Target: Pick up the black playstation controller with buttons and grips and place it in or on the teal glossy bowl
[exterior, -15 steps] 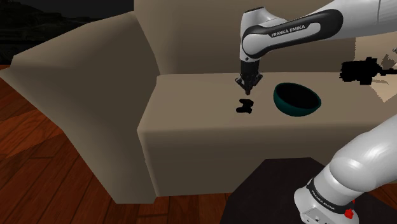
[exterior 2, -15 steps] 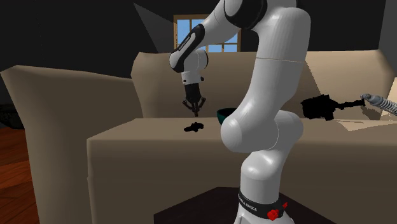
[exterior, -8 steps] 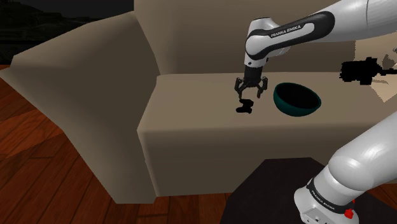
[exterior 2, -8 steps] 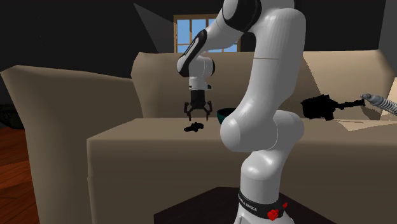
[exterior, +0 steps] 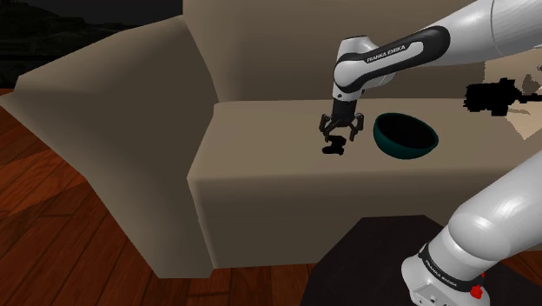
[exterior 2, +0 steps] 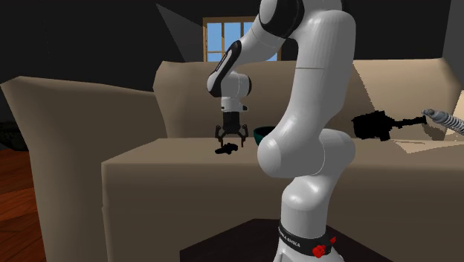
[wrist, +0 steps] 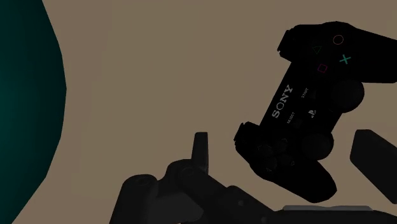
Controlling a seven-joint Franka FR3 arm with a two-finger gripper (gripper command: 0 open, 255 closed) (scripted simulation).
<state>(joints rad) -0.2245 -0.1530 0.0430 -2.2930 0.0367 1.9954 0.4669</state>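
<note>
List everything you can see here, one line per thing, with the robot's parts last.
Controller: one, black, on the sofa seat beside the bowl, under the tool.
Bowl: one, teal, upright on the seat, right of the controller in the shoulder view.
Sofa: one, beige, carrying both.
Black shape: one, on the sofa at the shoulder view's right edge; cannot tell what it is.
Window: one, blue panes, behind the sofa in the second exterior view.
Floor: reddish wooden boards, beside the sofa.
Stand: one, dark, in front of the sofa.
Arm: one, white with dark joints, reaching over the seat.
Tool: one, black, fingers open, just above the controller, not gripping it.
</note>
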